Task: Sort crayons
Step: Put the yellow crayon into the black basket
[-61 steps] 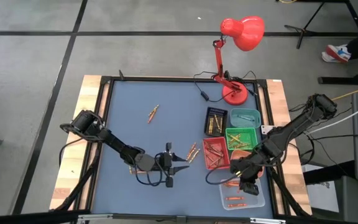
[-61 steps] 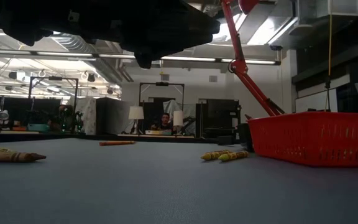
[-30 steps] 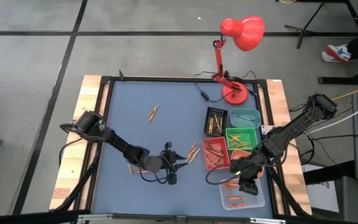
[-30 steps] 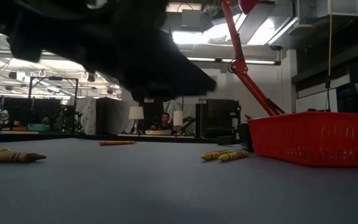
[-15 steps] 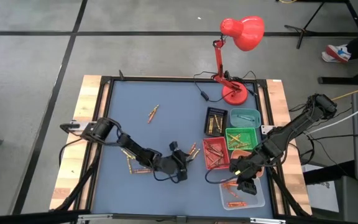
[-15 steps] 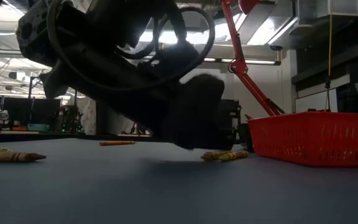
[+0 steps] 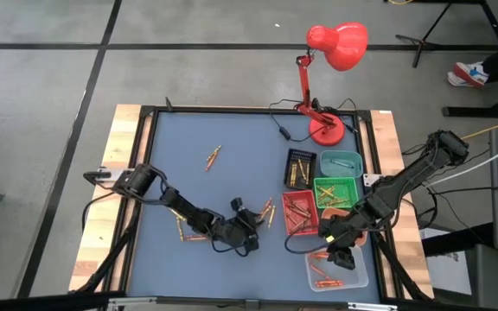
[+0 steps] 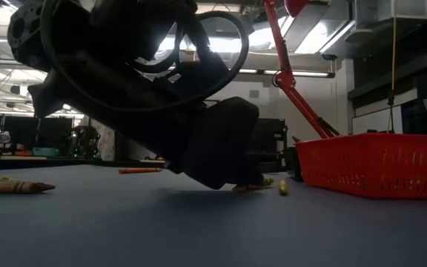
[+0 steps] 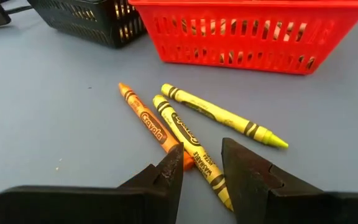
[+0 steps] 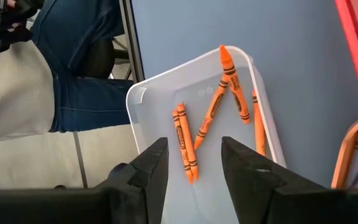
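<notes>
The left end effector (image 9: 201,171) has dropped over the yellow crayon (image 9: 188,140), fingers apart; closing could also pinch the touching orange crayon (image 9: 148,121).

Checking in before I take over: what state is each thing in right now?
left gripper: open, low over two crayons.
yellow crayon: lying between the fingers.
orange crayon: lying flat beside it.
right gripper: open, above the clear tray.
clear tray: holds several orange crayons.
red basket: upright.
</notes>
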Tool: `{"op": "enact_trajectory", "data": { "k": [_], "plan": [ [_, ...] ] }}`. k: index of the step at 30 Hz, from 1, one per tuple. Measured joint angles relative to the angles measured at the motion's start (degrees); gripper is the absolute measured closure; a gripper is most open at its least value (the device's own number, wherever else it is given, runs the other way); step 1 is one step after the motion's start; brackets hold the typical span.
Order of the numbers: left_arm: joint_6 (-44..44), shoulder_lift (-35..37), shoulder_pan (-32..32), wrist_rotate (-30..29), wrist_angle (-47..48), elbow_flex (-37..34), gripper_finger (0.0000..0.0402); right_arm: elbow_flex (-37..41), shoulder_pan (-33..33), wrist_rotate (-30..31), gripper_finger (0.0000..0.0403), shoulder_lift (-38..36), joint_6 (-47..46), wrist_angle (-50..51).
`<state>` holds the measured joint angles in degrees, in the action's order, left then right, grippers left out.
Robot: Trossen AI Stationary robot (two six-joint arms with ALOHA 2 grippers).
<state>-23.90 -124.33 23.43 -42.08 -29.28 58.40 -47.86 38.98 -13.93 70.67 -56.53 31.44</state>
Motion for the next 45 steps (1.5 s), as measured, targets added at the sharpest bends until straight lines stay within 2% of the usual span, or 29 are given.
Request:
{"op": "enact_trajectory", "data": {
  "k": [23,27,34,39,45],
  "plan": [
    [-2.80,0.31,3.62,-1.99,3.52,-0.17,0.0306,0.00,0.01,0.02,0.0255,0.00,0.02,-0.01],
    [-3.10,0.34,3.23,-0.76,4.00,-0.11,0.0326,0.00,0.00,0.03,0.0255,0.00,0.02,-0.02],
    [-3.15,0.44,2.77,0.46,3.01,-0.12,0.0390,0.00,0.00,0.03,0.0255,0.00,0.02,-0.06],
    [-2.95,1.36,2.67,1.78,2.30,-0.19,0.0391,0.00,0.00,0.04,0.0255,0.00,0.02,-0.02],
    [-0.49,6.76,1.98,4.35,1.99,-0.21,0.0393,0.01,0.01,0.93,0.0255,0.00,0.02,-0.02]
  ]
}}
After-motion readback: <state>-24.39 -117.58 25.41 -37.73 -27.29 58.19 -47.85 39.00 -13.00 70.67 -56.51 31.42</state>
